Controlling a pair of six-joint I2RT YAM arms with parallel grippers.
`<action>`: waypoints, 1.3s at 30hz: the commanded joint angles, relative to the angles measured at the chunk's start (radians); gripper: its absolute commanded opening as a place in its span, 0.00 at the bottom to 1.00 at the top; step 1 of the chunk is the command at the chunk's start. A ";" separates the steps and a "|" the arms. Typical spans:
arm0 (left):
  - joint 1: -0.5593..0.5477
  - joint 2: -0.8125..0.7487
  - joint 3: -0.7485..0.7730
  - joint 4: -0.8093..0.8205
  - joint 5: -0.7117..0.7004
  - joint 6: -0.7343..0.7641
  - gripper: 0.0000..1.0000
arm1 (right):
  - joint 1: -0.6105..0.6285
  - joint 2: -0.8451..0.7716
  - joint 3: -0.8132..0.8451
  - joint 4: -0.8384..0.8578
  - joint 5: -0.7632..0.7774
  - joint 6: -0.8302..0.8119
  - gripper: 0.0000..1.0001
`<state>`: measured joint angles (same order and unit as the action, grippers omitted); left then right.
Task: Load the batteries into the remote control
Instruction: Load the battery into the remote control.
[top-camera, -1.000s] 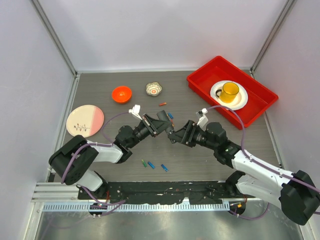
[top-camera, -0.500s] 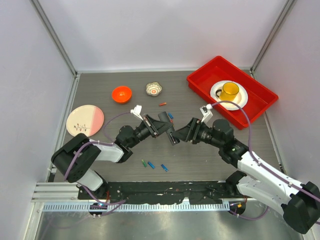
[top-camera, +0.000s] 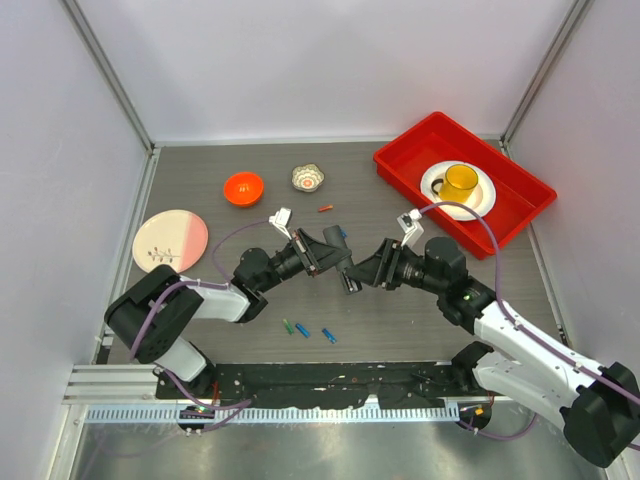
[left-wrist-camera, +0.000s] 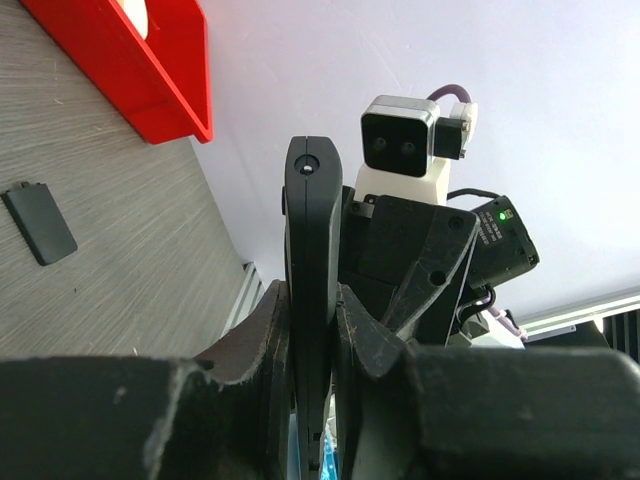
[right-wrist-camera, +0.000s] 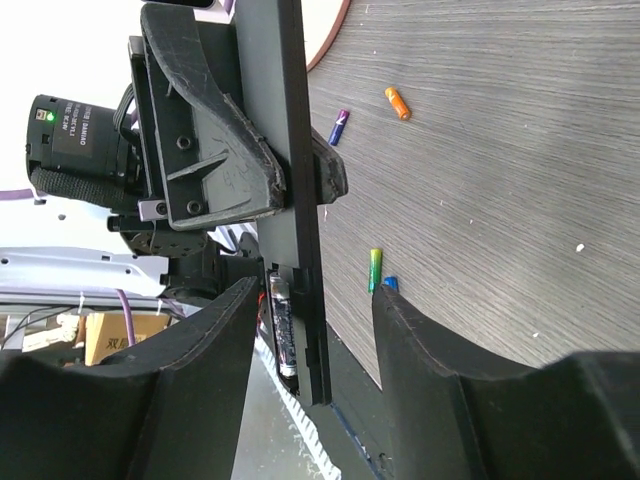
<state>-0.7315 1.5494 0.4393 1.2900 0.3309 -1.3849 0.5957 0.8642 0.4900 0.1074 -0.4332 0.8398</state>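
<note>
The remote control (left-wrist-camera: 307, 300) sits edge-on, pinched by left jaws — right jaws spread facing it.

The remote (left-wrist-camera: 310, 300) is matt black plastic, the table (top-camera: 380, 325) wood-grain.

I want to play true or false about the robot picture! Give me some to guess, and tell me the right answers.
1. The left tool is clamped on the remote control. True.
2. The yellow cup sits inside the orange bowl. False: it stands on the white plate in the red tray.
3. Some batteries lie loose on the table. True.
4. The right tool is squeezed shut. False: its fingers stand wide apart, with the end of the remote control between them.
</note>
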 joint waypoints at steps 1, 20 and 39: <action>0.006 0.000 0.032 0.258 0.017 -0.005 0.00 | -0.011 -0.016 -0.004 0.025 -0.019 -0.019 0.53; -0.002 -0.020 0.033 0.256 -0.027 0.009 0.00 | -0.019 0.021 -0.050 0.075 -0.035 0.010 0.45; -0.023 -0.015 0.035 0.256 -0.085 0.033 0.00 | -0.010 0.036 -0.041 0.066 -0.019 0.010 0.45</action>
<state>-0.7452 1.5494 0.4393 1.2602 0.2733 -1.3556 0.5785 0.9127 0.4465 0.1871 -0.4519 0.8631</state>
